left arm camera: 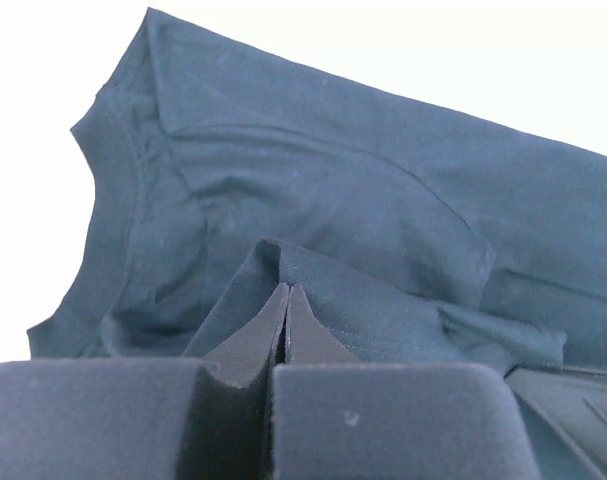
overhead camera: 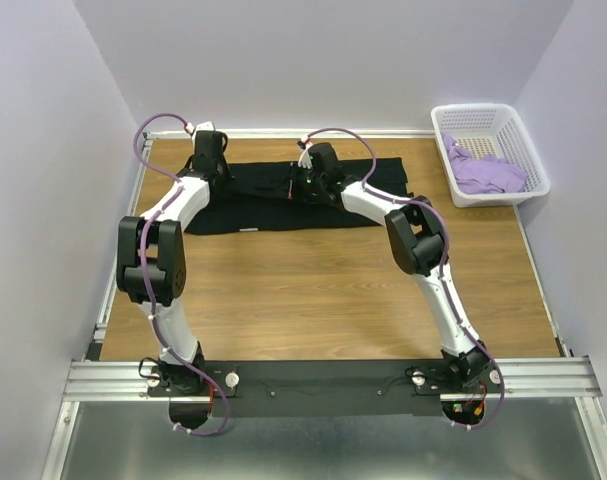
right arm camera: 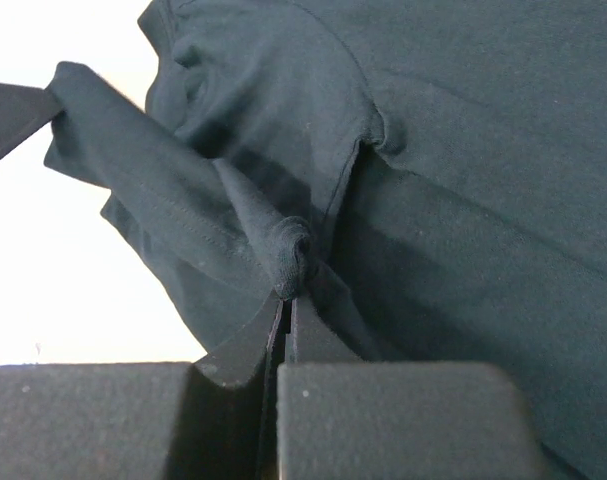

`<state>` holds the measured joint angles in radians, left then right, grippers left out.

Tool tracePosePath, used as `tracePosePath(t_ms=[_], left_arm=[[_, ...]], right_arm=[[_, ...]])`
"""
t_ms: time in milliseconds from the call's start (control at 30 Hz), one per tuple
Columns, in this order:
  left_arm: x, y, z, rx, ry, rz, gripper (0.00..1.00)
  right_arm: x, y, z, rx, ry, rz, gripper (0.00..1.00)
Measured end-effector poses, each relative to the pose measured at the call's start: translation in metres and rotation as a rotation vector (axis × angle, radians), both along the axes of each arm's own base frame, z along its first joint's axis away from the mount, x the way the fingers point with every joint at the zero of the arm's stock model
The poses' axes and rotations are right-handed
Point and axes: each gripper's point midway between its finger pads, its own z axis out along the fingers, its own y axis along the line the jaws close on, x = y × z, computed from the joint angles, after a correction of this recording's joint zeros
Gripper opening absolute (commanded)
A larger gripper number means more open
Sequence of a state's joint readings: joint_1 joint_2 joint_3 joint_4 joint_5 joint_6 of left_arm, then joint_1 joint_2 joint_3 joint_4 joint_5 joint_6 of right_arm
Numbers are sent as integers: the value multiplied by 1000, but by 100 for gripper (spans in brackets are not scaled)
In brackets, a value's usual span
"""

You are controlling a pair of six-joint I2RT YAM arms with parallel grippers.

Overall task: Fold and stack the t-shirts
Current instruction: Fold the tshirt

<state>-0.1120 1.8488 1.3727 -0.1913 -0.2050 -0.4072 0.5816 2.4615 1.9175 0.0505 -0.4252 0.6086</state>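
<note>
Black t-shirt (overhead camera: 273,208) lies spread across the far half of the wooden desk (overhead camera: 313,300), long axis running left to right. Both arms reach forward onto it.

Left arm (overhead camera: 151,262):
- Base is on the near-left rail, and the elbow is raised and sharply bent.
- Forearm angles up and right toward the shirt's far-left end.
- Left claw (overhead camera: 209,158) sits over that end, close to the desk's back edge.
- In the wrist view, its fingers (left arm camera: 251,345) are pressed together with no gap showing, and a tented fold of the black cloth is pinched at the tips.
- Collar band and a shoulder seam lie just beyond the fold.

Right arm (overhead camera: 418,240):
- Base is on the near-right rail, and the elbow is high.
- Forearm angles up and left to the middle of the shirt.
- Right claw (overhead camera: 318,178) is down on the cloth there, well apart from the left claw.
- In the wrist view, its fingers (right arm camera: 313,345) stand almost together, with only a narrow slit between them.
- A bunched knot of black cloth is clamped at the tips.
- A taut strip of cloth runs from the knot up and left, and a sleeve seam lies to the right of it.

Lavender t-shirt (overhead camera: 488,172) is crumpled inside the white lattice basket (overhead camera: 480,110) at the desk's far-right corner. It is well apart from the black t-shirt and from both claws.
</note>
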Motion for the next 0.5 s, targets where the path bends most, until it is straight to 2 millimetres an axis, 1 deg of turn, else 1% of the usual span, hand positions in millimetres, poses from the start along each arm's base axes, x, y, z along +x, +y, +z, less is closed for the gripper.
tracePosePath(t_ms=[100,133,267,333,367,400,433,500], left_arm=[[7,0,-6,2,-2,2,0],[8,1,-9,2,2,6,0],[12,8,-21,-1,19,24,0],[14,10,-26,0,26,28,0],[15,12,-29,0,29,31,0],[15,12,-32,0,34,32,0],[16,12,-32,1,35,31,0],[18,12,-31,0,28,31,0]], right_arm=[[1,1,-2,-1,-5,5,12],[2,1,-3,-2,-5,6,16],[4,2,-6,-6,-11,9,20],[4,2,-7,-10,-16,12,24],[4,2,-7,-11,-18,13,32],[4,2,-8,-13,-21,15,36],[4,2,-8,-17,-28,17,44],[6,0,-8,-26,-39,14,52]])
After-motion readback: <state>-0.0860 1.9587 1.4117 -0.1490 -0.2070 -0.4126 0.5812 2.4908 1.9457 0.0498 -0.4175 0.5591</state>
